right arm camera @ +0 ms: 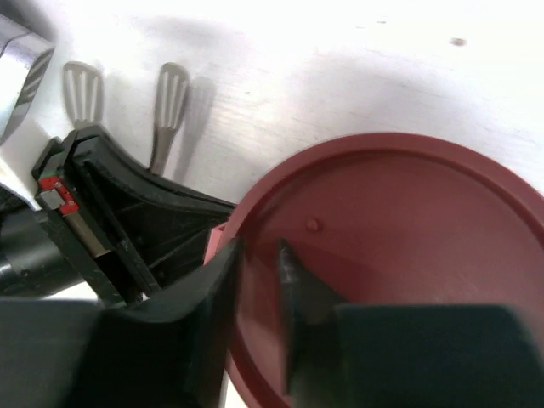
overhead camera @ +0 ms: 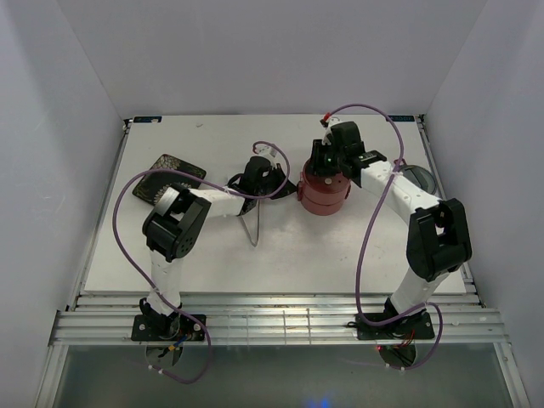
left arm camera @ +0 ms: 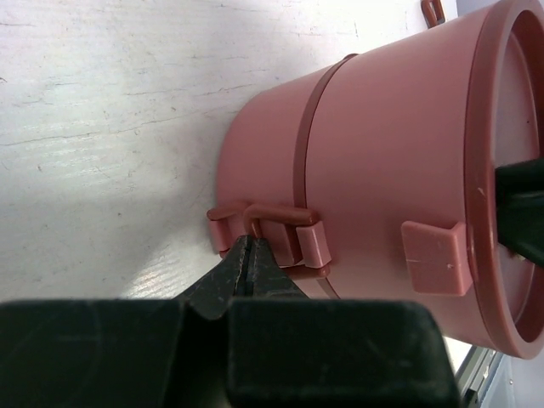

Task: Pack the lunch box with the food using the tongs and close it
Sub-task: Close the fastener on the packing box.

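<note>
The round dusty-red tiered lunch box stands upright toward the back of the white table, right of centre. Its two tiers are stacked and its flat dark-red round lid is on top, so whatever is inside is hidden. The right gripper hangs over the lid's edge, its black fingers a narrow gap apart with nothing between them (one tip at the rim, the other over the lid). The left gripper is pressed shut and empty, its tips touching a small side handle low on the box's wall. The thin silver metal tongs lie on the table just beside the left gripper, near the box. A dark square patterned plate sits at the back left, partly covered by the left arm.
</note>
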`<move>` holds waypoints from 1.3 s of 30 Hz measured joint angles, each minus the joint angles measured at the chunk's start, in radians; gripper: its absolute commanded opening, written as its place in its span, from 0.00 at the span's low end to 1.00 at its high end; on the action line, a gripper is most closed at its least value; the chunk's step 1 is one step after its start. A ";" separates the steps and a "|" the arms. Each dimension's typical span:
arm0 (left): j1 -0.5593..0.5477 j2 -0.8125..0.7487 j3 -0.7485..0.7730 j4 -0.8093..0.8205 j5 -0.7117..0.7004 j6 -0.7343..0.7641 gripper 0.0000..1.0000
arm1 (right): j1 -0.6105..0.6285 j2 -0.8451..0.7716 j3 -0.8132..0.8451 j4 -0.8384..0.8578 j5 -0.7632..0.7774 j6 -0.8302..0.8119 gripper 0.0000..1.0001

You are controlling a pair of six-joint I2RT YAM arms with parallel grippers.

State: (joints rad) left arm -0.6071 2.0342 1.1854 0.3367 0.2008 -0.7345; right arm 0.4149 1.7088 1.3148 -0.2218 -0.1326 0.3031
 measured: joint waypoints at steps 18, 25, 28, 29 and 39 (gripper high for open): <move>0.009 -0.003 -0.010 0.000 0.028 0.009 0.00 | 0.058 -0.049 0.034 -0.199 -0.012 -0.252 0.52; 0.009 -0.003 -0.012 0.011 0.052 0.005 0.00 | 0.078 -0.012 0.056 -0.175 -0.001 -0.278 0.09; 0.010 -0.003 -0.014 0.026 0.069 -0.004 0.00 | 0.077 -0.010 0.056 -0.171 -0.006 -0.260 0.08; 0.010 -0.003 -0.014 0.030 0.071 -0.007 0.00 | 0.076 -0.010 0.056 -0.169 -0.006 -0.257 0.08; 0.010 0.008 -0.013 0.039 0.053 -0.034 0.00 | 0.064 -0.005 0.043 -0.132 -0.028 -0.227 0.08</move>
State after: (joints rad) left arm -0.5976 2.0418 1.1728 0.3752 0.2535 -0.7685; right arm 0.4793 1.7035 1.3582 -0.3534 -0.1604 0.0765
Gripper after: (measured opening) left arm 0.025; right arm 0.114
